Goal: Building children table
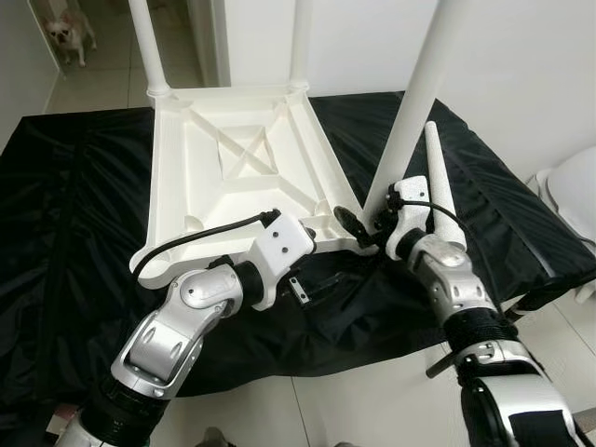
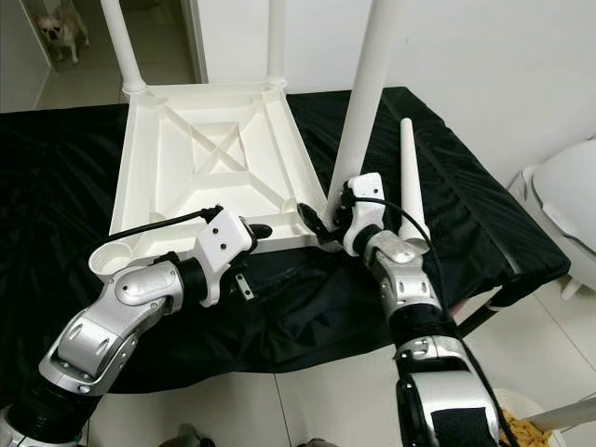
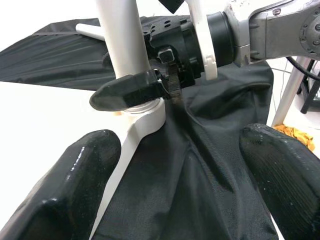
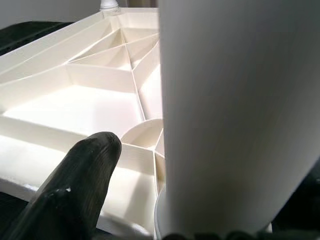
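A white plastic table top (image 1: 233,149) lies upside down on the black cloth (image 1: 74,214). Two white legs (image 1: 144,47) stand in its far corners. A third leg (image 1: 414,102) stands tilted in the near right corner socket, and my right gripper (image 1: 358,223) is open around its base; one black finger (image 3: 125,92) lies across the leg just above the socket. My left gripper (image 2: 256,251) is open at the table top's near edge, pointing at that corner, with only cloth and the white edge in view between its fingers (image 3: 75,185). A loose leg (image 1: 440,182) lies on the cloth to the right.
The near left corner socket (image 2: 107,256) holds no leg. A small dog (image 1: 67,28) stands on the tiled floor at the far left. A white rounded object (image 1: 573,186) sits beyond the cloth's right edge. The cloth-covered surface ends just in front of me.
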{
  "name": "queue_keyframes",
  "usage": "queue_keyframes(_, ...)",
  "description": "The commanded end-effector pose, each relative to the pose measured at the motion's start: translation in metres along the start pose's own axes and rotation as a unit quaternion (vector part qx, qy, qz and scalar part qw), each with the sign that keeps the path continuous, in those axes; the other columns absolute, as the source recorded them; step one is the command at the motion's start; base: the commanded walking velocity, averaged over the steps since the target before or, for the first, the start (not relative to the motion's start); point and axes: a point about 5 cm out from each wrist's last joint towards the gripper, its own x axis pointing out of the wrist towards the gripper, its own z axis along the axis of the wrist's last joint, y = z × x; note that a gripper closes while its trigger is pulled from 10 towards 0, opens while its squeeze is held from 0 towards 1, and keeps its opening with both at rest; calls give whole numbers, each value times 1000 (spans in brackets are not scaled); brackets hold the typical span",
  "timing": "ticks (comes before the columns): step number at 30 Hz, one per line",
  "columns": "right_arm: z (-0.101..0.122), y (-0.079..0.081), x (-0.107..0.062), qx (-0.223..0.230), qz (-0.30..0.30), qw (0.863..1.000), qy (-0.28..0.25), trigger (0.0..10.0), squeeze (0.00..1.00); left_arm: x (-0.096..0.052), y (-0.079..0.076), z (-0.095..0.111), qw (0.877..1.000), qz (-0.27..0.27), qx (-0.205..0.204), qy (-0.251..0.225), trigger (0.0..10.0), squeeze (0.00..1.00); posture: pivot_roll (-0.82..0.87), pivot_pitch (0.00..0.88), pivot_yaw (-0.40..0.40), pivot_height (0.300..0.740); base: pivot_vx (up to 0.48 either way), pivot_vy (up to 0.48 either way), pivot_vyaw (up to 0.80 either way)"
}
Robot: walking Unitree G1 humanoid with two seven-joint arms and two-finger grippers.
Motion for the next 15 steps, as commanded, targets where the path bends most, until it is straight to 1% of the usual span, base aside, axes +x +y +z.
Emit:
queue_keyframes(1,2,-4,1,-14,13,1000,7,10000,0,-1,-2,-3,1000,-5,-3,10,10000,0,-23,40,-7,740,0,0,0)
queue_keyframes(3,5,-13,0,-25,6,1000,9,10000,0,0,-4,-4,1000,-6,-5,15,10000,0,-23,41,-6,740,0,0,0)
queue_keyframes(4,5,-13,0,-25,6,1000,9,10000,0,0,-4,-4,1000,-6,-5,15,10000,0,-23,41,-6,740,0,0,0)
queue_keyframes(5,6,-17,-1,-29,7,999,12,10000,0,0,-4,-5,1000,-7,-7,17,10000,0,-22,42,-4,740,0,0,0)
queue_keyframes(6,7,-19,-2,-30,11,999,16,5451,0,0,-5,-5,1000,-9,-9,18,10000,0,-21,43,-5,740,0,0,0)
queue_keyframes(8,8,-22,-4,-35,16,999,19,5451,0,1,-5,-5,1000,-10,-10,19,10000,0,-21,44,-5,740,0,0,0)
queue_keyframes(9,8,-25,-5,-37,22,999,22,4980,0,1,-6,-5,1000,-11,-10,20,10000,0,-22,45,-4,740,0,0,0)
queue_keyframes(10,8,-27,-6,-38,26,999,25,3294,0,1,-6,-5,1000,-11,-10,20,10000,0,-23,45,-4,740,0,0,0)
queue_keyframes(11,8,-27,-6,-38,26,999,25,3294,0,1,-6,-5,1000,-11,-10,20,10000,0,-23,45,-4,740,0,0,0)
queue_keyframes(12,7,-29,-8,-40,34,998,30,745,0,1,-6,-5,1000,-12,-10,21,10000,0,-24,45,-3,740,0,0,0)
queue_keyframes(13,7,-30,-9,-40,41,998,34,0,0,2,-6,-5,1000,-13,-10,22,10000,0,-24,44,-3,740,0,0,0)
queue_keyframes(15,6,-32,-10,-38,44,998,38,0,0,2,-7,-5,1000,-15,-11,23,10000,0,-26,45,-3,740,0,0,0)
